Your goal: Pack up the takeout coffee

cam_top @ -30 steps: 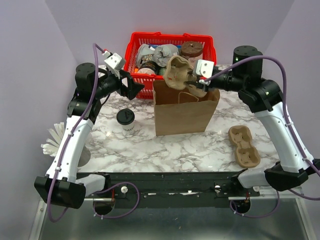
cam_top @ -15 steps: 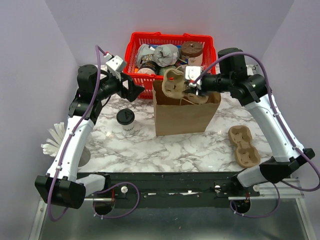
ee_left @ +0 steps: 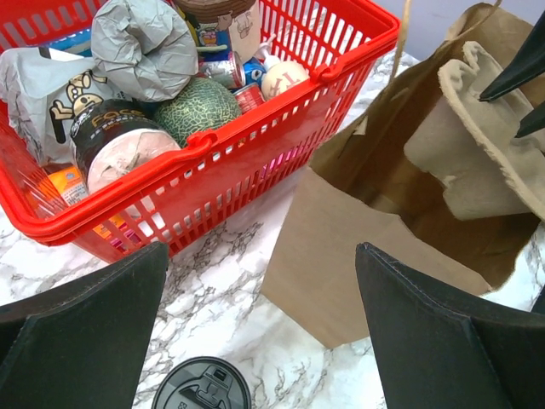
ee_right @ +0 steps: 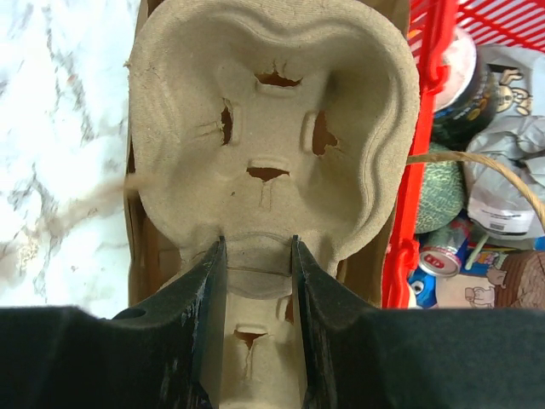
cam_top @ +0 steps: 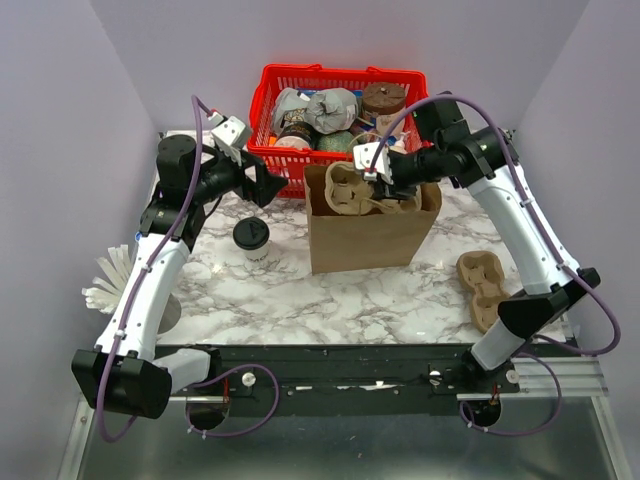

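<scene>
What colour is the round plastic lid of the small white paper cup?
Black; the round plastic lid shows best in the top external view.

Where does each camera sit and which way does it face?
Top external: above and behind, looking down on the table; left arm, right arm show.
Left wrist: faces red basket, paper bag; open left gripper frames it.
Right wrist: looks along right gripper, shut on the cup carrier at the bag's mouth.
Shared: top and left wrist both show the takeout coffee.
</scene>
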Robot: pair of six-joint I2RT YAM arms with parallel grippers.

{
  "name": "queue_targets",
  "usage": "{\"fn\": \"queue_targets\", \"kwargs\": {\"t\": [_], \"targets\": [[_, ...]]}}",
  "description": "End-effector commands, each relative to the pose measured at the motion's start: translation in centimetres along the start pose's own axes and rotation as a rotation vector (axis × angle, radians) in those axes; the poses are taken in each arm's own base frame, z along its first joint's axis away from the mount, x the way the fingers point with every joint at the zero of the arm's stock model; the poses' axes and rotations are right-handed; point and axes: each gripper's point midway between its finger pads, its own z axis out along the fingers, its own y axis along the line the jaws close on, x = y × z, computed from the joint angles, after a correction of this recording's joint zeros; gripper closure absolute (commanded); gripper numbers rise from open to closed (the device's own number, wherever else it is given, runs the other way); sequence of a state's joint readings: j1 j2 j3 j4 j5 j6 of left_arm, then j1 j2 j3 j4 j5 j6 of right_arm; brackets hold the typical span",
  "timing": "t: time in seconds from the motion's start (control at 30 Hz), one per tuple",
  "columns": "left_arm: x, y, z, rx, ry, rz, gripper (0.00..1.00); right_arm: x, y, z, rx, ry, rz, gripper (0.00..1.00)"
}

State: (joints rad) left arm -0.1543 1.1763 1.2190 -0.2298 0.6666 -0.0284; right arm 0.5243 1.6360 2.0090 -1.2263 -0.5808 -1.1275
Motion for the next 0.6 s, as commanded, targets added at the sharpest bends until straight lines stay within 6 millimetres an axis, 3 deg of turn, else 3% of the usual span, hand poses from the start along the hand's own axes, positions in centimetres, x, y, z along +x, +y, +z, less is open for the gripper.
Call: {"fn": "queue_targets", "kwargs": {"t": [0.0,0.37,0.57], "targets": [[-0.7,-0.5,-0.6,0.014,-0.039,0.003,0.02,1.1,1.8,-0.4,-0.103,0.062,-0.035,0.81],[0.1,-0.3,-0.4,0.014,-0.035,-0.016,0.02,3.8,2.1,1.3,-0.207,0.167,-0.016,0.77],[0.5,0.0,-0.2,0.014,-0.033,-0.035,0.02,5.1,3.7,2.0,-0.263,0.197,0.004,0.75]]}}
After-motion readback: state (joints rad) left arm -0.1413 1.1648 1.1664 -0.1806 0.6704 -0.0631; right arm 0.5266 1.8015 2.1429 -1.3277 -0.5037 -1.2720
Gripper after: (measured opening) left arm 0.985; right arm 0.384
